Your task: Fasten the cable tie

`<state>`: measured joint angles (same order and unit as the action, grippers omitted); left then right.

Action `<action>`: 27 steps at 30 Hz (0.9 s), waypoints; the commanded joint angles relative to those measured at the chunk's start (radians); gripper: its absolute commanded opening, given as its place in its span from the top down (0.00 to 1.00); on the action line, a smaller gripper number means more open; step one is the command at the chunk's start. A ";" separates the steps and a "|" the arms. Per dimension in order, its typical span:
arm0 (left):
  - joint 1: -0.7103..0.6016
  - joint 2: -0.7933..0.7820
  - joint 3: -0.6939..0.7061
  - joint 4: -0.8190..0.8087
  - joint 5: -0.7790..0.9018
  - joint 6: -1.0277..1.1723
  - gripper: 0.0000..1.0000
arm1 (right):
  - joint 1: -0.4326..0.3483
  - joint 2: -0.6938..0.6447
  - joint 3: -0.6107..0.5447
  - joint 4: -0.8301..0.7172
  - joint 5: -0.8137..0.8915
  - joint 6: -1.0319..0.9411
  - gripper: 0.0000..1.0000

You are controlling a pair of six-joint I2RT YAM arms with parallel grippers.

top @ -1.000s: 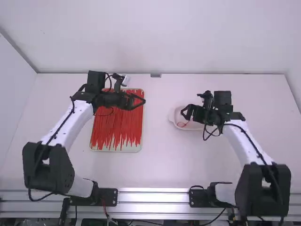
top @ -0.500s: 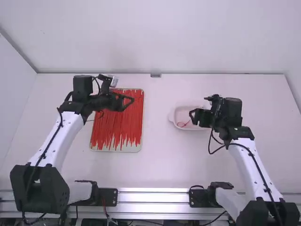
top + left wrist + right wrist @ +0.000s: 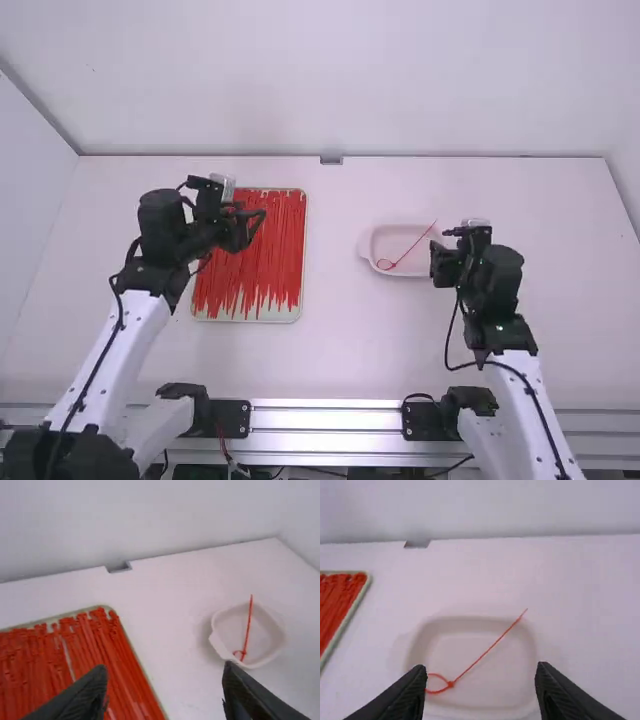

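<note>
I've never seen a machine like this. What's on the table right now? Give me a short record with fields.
surface: white table
supply: tray covered with loose red cable ties
looped cable tie: red, closed into a small loop with a long tail, lying in the white dish
left gripper: open, empty, over the tray
right gripper: open, empty, facing the dish
</note>
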<state>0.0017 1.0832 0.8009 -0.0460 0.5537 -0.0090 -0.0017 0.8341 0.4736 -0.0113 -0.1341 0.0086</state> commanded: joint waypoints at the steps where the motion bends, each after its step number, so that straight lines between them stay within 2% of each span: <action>1: -0.002 -0.075 -0.057 0.039 -0.098 0.009 0.45 | 0.002 -0.068 -0.064 0.011 0.114 -0.009 0.48; 19: -0.002 -0.497 -0.479 0.046 -0.520 0.009 0.87 | 0.002 -0.465 -0.461 0.011 0.134 -0.009 0.88; 24: -0.002 -0.599 -0.580 0.046 -0.554 0.009 0.97 | 0.002 -0.551 -0.474 0.011 0.134 -0.009 0.96; 27: -0.002 -0.648 -0.630 0.046 -0.554 0.009 1.00 | 0.002 -0.592 -0.474 0.011 0.134 -0.009 1.00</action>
<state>0.0017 0.4671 0.1997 -0.0025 0.0246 -0.0059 -0.0021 0.2665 0.0109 0.0059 -0.0044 -0.0036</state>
